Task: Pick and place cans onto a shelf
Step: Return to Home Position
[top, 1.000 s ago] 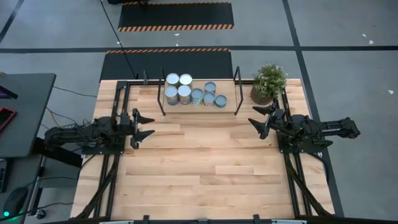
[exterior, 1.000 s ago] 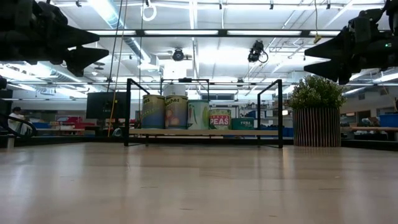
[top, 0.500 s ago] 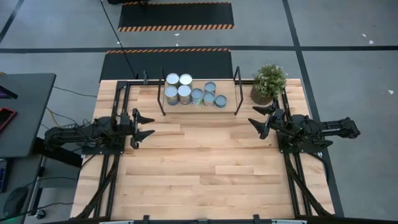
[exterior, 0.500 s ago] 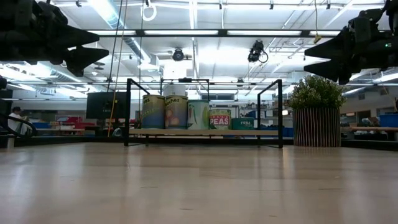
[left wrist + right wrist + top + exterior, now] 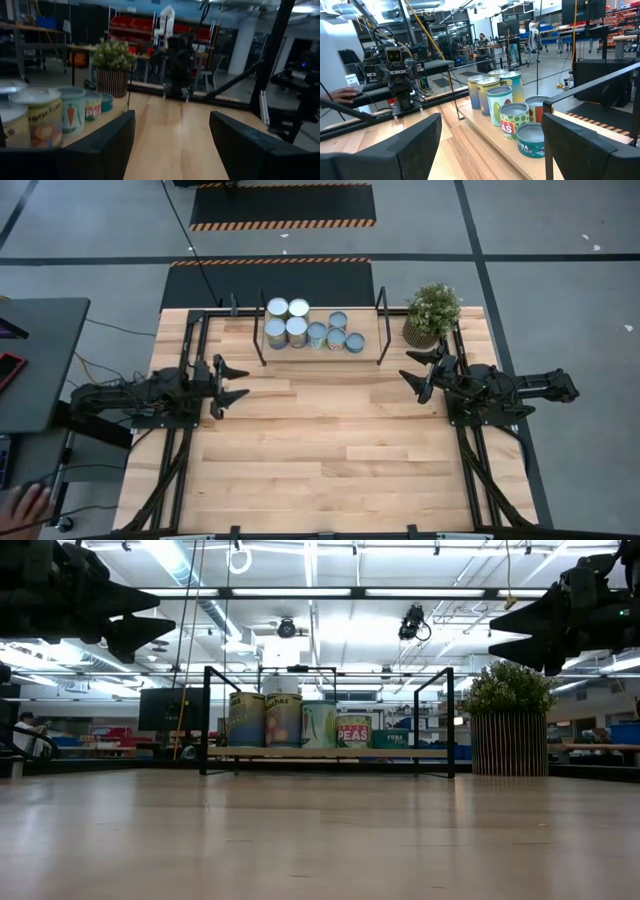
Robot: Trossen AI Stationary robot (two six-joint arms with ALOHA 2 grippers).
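Several cans (image 5: 305, 328) stand upright on their bases in a cluster on the shelf (image 5: 420, 752), a light board between black uprights at the table's far edge. The low view shows the cans (image 5: 300, 720) side by side. My left gripper (image 5: 245, 381) hovers open at the table's left side and points toward the right. My right gripper (image 5: 408, 370) hovers open at the right side and points left. Both are well short of the shelf and have nothing between their fingers (image 5: 105, 145) (image 5: 410, 145).
A potted green plant (image 5: 432, 312) stands at the far right corner, just beyond my right gripper. Bare wooden tabletop (image 5: 330, 440) spreads between the arms and toward the near edge. A person's hand (image 5: 25, 502) shows off the table's near left corner.
Both arms have kept still. A person's hand has come into view beyond the table's near left corner.
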